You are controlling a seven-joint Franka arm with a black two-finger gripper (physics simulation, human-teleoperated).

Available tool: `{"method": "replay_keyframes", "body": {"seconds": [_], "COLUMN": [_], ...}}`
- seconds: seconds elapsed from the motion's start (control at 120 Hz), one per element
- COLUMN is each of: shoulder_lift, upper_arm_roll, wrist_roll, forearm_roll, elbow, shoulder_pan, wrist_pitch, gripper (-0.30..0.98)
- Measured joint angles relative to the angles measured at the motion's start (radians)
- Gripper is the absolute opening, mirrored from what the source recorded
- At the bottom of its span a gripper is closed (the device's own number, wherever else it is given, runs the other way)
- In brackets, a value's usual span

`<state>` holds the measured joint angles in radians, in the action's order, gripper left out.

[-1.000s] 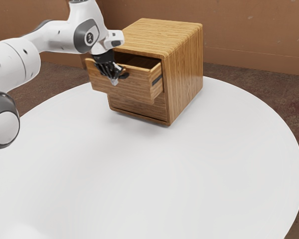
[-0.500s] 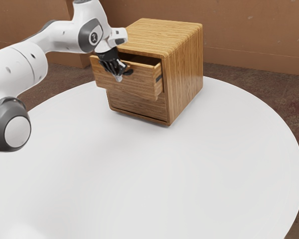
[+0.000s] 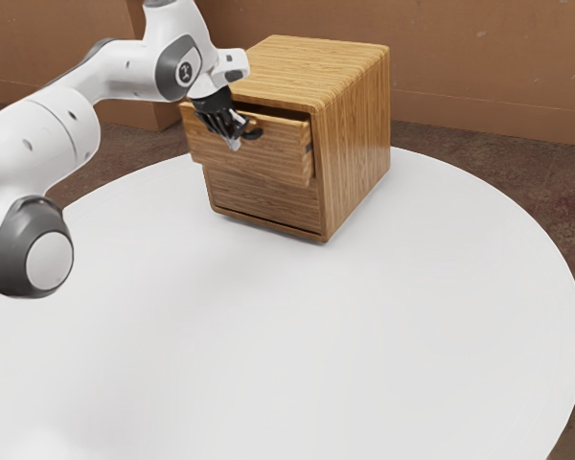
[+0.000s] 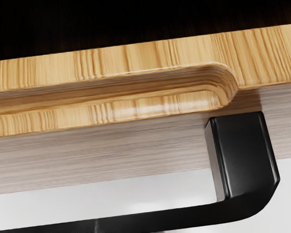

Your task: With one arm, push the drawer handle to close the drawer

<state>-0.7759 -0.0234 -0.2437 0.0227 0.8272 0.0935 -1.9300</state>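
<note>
1. The drawer [image 3: 268, 158] has been moved farther into the cabinet [image 3: 355, 144] on the bench [image 3: 316, 335], but is left partly open.
2. The hand [image 3: 236, 138] is seen at the handle [image 4: 242, 155] on the drawer's front; whether open or closed cannot be told.
3. More inward pushing seems needed.
</note>
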Motion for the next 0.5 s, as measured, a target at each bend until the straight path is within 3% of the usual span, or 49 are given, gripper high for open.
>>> {"method": "replay_keyframes", "body": {"seconds": [0.5], "shoulder_lift": [-0.067], "upper_arm_roll": [-0.016], "wrist_roll": [-0.015], "forearm_roll": [0.001], "elbow": [-0.078], "shoulder_pan": [-0.001], "wrist_pitch": [-0.059], "gripper": [-0.09]}}
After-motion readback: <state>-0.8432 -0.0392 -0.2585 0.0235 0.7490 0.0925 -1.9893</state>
